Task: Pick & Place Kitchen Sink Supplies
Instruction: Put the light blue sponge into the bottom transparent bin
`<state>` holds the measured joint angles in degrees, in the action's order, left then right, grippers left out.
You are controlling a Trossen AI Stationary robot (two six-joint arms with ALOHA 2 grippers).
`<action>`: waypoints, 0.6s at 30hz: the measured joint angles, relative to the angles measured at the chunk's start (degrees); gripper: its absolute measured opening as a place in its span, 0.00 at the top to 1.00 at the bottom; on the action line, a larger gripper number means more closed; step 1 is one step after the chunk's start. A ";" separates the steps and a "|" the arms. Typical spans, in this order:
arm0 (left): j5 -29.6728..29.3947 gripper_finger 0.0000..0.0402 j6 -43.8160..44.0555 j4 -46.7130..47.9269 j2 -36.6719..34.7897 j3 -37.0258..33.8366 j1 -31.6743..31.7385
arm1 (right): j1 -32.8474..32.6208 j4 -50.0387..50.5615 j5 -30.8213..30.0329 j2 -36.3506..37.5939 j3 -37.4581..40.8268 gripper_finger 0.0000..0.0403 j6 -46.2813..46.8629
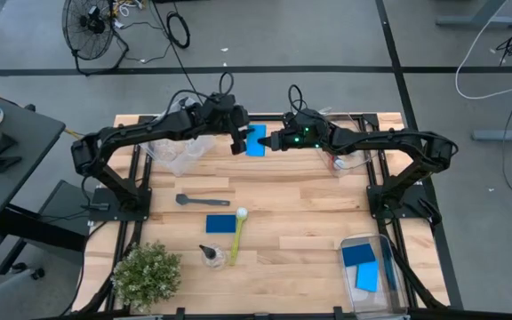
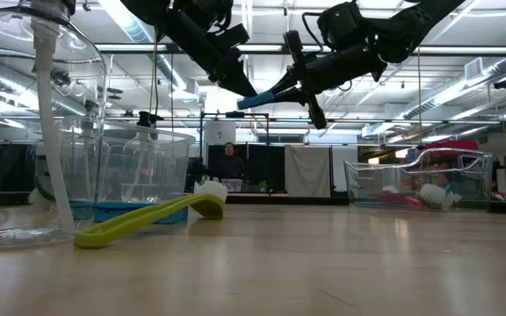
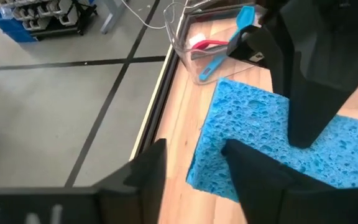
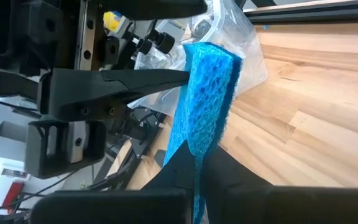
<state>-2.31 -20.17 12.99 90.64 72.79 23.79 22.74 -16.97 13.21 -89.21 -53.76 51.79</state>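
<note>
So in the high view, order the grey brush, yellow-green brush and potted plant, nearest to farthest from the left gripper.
From the left gripper:
1. Grey brush, mid-table, left of centre.
2. Yellow-green brush, nearer the front edge.
3. Potted plant, front left corner.

From my remote station: a bright blue, pore-pitted sponge [image 1: 256,140] between two black arms over the pale, striped-plank wooden bench [image 1: 309,218]. I see a second blue sponge [image 1: 220,223] below it, a yellow-green brush [image 1: 237,235] with a white head, a dark grey brush [image 1: 189,200], a clear black-topped bottle [image 1: 210,256], blue sponges in a clear bin [image 1: 373,267], and a green plant [image 1: 147,273].
</note>
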 joint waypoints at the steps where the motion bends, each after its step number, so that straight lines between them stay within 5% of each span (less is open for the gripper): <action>1: 0.08 0.53 0.33 -0.13 -0.16 0.00 0.00 | 0.00 -0.04 0.01 0.00 0.00 0.97 -0.34; 7: -1.45 0.44 0.49 -1.27 -2.66 -0.07 -0.09 | 0.05 -0.60 5.19 0.07 0.00 0.97 -1.35; 18: -2.36 0.52 0.52 -1.77 -10.25 -0.04 -0.27 | 0.20 2.13 14.24 6.12 0.00 0.97 -11.05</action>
<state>-4.67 -19.65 11.22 80.39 72.75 23.52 22.94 -14.84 27.44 -83.09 -53.76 40.74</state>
